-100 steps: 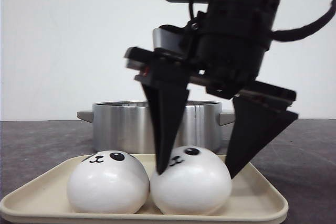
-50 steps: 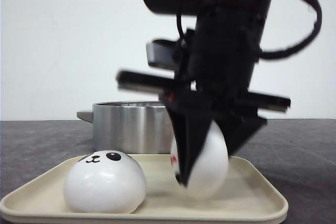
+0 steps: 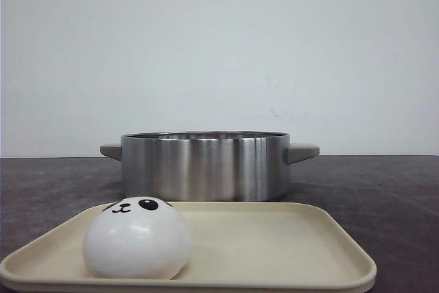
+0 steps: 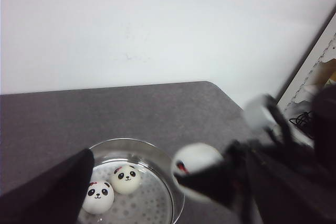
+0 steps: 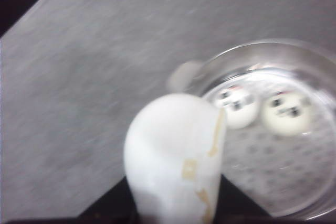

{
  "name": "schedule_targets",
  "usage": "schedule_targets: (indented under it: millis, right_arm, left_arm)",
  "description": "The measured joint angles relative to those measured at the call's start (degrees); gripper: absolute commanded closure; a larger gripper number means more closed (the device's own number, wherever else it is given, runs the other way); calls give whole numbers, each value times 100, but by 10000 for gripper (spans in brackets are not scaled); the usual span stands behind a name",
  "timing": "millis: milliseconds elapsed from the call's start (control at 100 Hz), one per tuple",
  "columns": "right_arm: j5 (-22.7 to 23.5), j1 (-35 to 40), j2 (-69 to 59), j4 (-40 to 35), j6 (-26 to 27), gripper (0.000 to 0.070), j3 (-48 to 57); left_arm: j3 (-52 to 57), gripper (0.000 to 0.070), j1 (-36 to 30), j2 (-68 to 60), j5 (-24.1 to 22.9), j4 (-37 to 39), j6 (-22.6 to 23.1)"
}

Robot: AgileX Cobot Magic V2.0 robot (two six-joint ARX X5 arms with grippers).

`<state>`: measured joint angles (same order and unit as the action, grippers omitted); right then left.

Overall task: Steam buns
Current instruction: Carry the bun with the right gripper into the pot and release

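Grey matte table [image 3: 398,190] bears smooth steel pot [image 3: 206,166].

Right gripper [image 5: 176,203] is raised, jaws clamped on a bun [image 5: 176,153]. Left gripper's finger [image 4: 47,192] is visible; its jaw state is unclear.

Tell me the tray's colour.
The tray is plain cream-beige with no pattern, clearest in the front view.

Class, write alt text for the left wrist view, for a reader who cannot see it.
A blurred right gripper carries a white bun above the grey table, beside a steel pot. Two panda-faced buns already sit on the pot's perforated floor. A dark finger of the left gripper fills the near corner.
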<state>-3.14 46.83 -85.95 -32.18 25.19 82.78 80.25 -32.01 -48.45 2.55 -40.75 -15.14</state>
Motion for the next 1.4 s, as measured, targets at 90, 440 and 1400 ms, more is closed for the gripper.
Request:
schedule_targets:
  millis: [90,440,1400]
  right_arm:
    - [356,-496,-398,-42,-79,693,-2]
    - [1080,-1360,-1869,151,-269,693,-13]
    - [903,-1440,-1711,177,-518,684,494]
  left_arm:
    - [0,153,0,-44,-2,37,15]
    - [0,153,0,-286,-4,55,42]
    - [-22,153,-13,-1012,-66,-378,249]
